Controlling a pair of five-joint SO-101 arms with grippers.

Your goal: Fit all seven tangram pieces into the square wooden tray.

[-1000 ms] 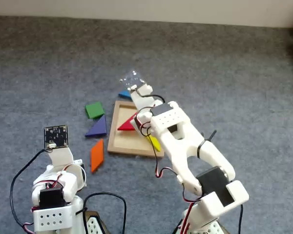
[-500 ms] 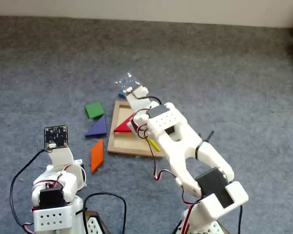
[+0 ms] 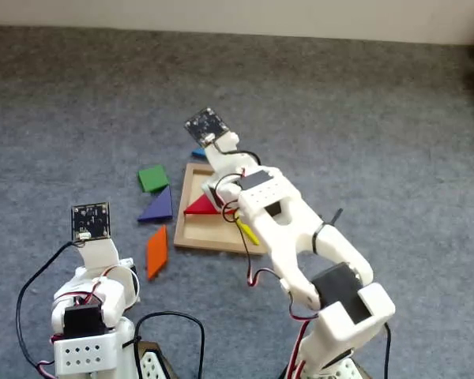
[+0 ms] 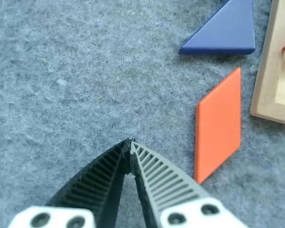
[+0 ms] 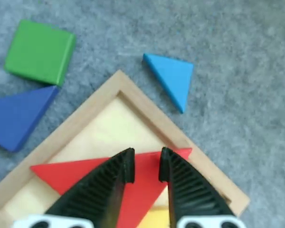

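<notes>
The square wooden tray (image 3: 191, 237) lies mid-table with a red triangle (image 3: 199, 206) and a yellow piece (image 3: 250, 234) inside it. My right gripper (image 5: 146, 164) holds the red triangle (image 5: 76, 173) near the tray's far corner (image 5: 118, 78), its fingers part shut on the piece. On the carpet outside the tray lie a light blue triangle (image 5: 170, 78), a green square (image 5: 40, 51), a dark blue triangle (image 4: 228, 31) and an orange parallelogram (image 4: 218, 126). My left gripper (image 4: 129, 143) is shut and empty, low over the carpet beside the orange piece.
Grey carpet covers the whole table. The right arm (image 3: 292, 229) stretches over the tray's right side and hides part of it. The left arm (image 3: 87, 316) stands at the near left. Open carpet lies to the far side and right.
The right arm has swung a little to the left over the tray and its wrist has turned. The red triangle has moved with the right gripper; the left arm and the other pieces have stayed put.
</notes>
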